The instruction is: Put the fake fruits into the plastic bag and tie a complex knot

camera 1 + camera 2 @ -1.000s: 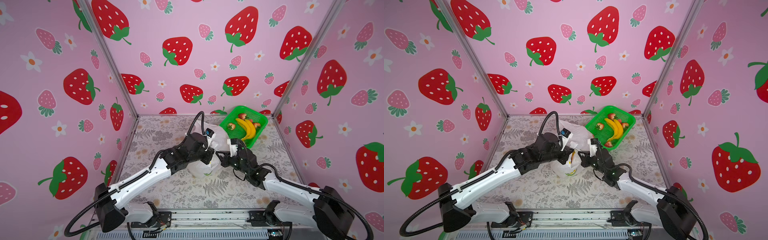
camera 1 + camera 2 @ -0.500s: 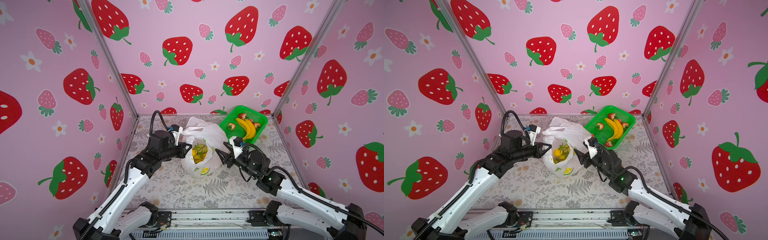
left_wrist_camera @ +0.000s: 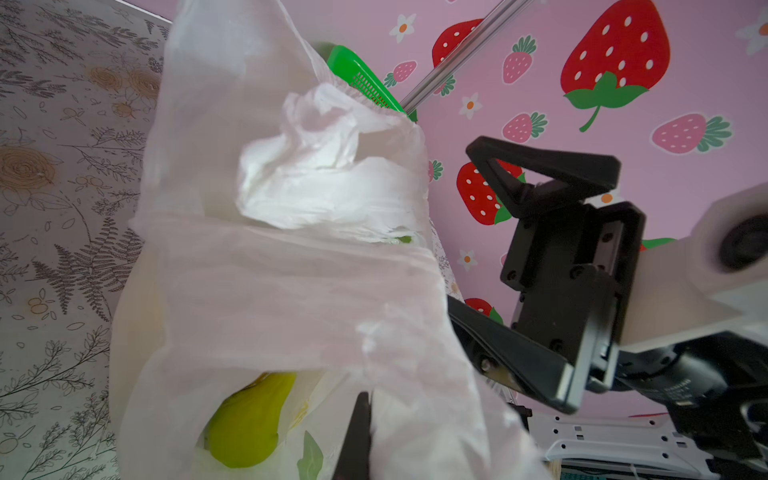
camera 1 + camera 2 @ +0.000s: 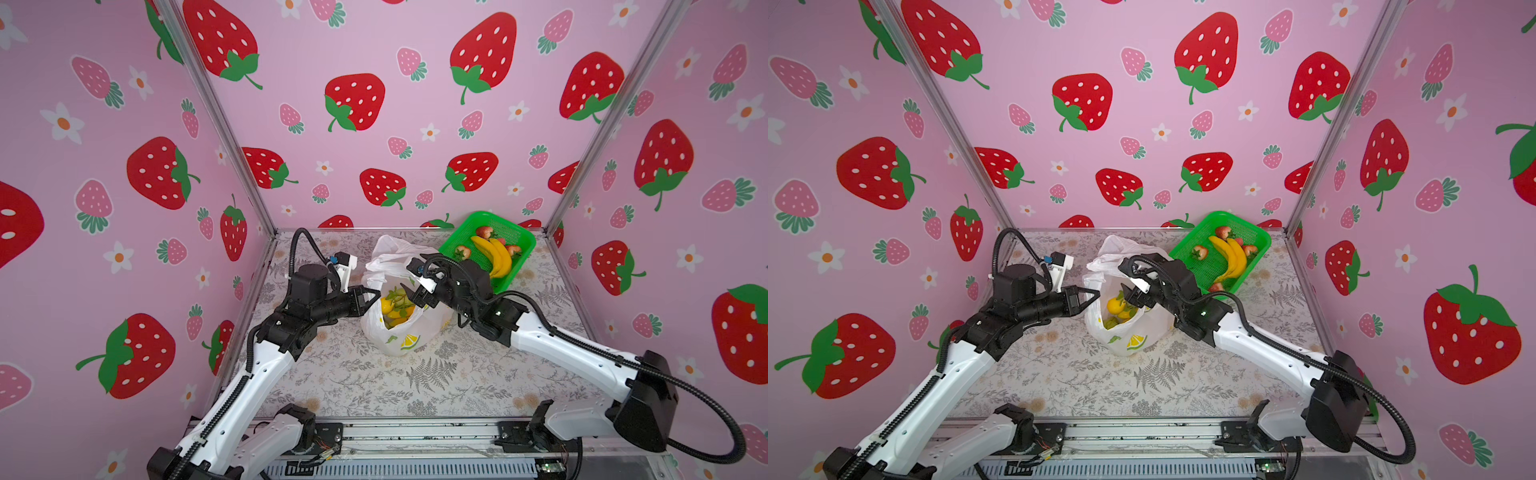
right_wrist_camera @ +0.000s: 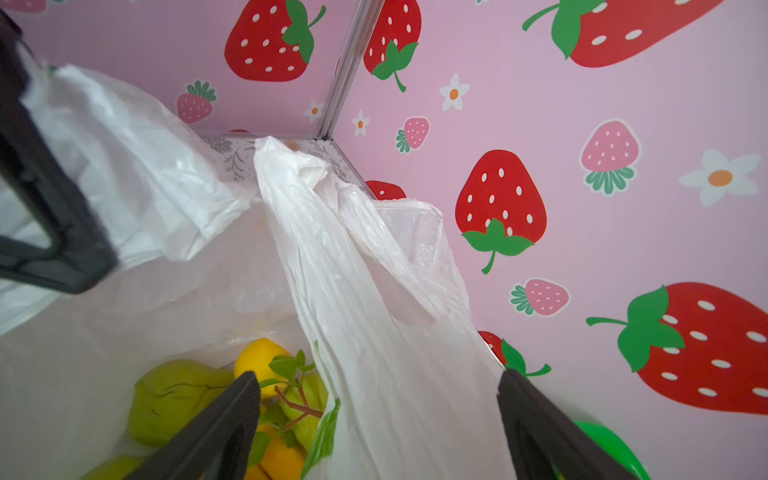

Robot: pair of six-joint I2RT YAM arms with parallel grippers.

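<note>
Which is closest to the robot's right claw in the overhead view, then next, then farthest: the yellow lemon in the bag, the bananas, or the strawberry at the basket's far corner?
Measured from the right claw:
1. Lemon, inside the bag, just left of the claw.
2. Bananas, in the green basket, behind and to the right.
3. Strawberry, at the basket's far corner near the back wall.

Translucent plastic bag [image 3: 291,291] blurs the fake fruits [image 3: 245,419]; left gripper [image 3: 353,440] cut off by picture edge

Worktop [image 4: 457,374] with a fern-and-flower pattern

A plastic bag [image 4: 399,332] stands on it near the middle; a green basket [image 4: 519,245] sits just beyond the bag, toward the back right corner, lying flat near the wall there.
</note>
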